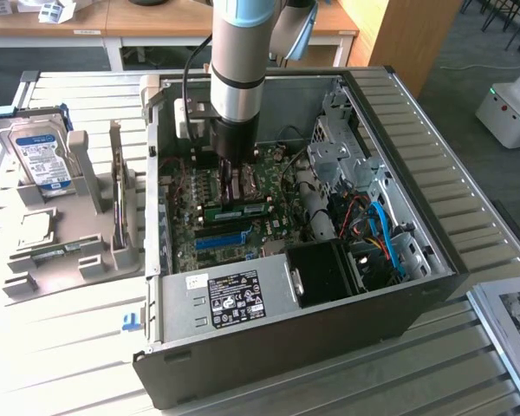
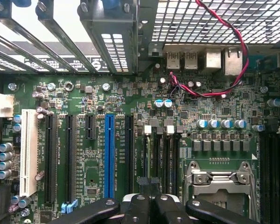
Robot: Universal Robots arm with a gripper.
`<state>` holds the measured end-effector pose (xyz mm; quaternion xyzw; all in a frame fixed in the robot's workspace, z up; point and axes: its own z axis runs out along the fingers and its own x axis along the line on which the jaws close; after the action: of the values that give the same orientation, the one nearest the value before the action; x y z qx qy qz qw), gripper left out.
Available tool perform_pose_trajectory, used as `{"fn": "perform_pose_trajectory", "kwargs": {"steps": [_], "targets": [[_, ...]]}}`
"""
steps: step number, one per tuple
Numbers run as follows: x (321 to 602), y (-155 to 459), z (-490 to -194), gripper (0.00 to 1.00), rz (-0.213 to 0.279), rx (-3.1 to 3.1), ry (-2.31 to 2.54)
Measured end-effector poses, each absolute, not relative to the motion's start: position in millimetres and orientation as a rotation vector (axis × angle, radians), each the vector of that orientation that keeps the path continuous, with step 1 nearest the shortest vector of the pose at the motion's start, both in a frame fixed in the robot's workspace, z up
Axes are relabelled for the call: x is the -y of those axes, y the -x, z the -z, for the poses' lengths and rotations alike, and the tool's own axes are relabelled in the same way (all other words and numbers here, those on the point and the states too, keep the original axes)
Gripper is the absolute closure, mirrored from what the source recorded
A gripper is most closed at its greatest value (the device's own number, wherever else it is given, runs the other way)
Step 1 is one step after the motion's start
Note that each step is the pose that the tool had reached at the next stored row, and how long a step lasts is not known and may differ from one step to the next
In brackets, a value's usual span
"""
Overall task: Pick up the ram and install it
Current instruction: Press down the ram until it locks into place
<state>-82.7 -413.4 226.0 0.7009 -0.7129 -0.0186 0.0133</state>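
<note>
We see the black gripper [image 1: 232,184] shut over the green motherboard [image 2: 84,121]; slim green ram stick [image 1: 240,209] lies seated nearby.

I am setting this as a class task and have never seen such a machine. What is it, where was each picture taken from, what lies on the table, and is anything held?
The grey tube is a robot arm with a grasping tool at its end. One picture comes from a camera off the arm. The other comes from a camera on the wrist, looking past the shut tool at the green motherboard with its long blue slot. On the slatted table lies an open computer case. At the exterior view's left a grey holder carries a hard drive. The ram, a green stick, sits just under the tool. I cannot tell whether it is gripped.
</note>
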Motion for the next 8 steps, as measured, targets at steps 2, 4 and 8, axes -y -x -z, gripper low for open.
{"fn": "perform_pose_trajectory", "kwargs": {"steps": [2, 4, 8], "targets": [[413.4, 82.6, -226.0, 0.9, 0.058, 2.221, -2.184], [413.4, 82.7, -226.0, 0.9, 0.058, 2.221, -2.184], [413.4, 82.7, -226.0, 0.9, 0.058, 2.221, -2.184]]}}
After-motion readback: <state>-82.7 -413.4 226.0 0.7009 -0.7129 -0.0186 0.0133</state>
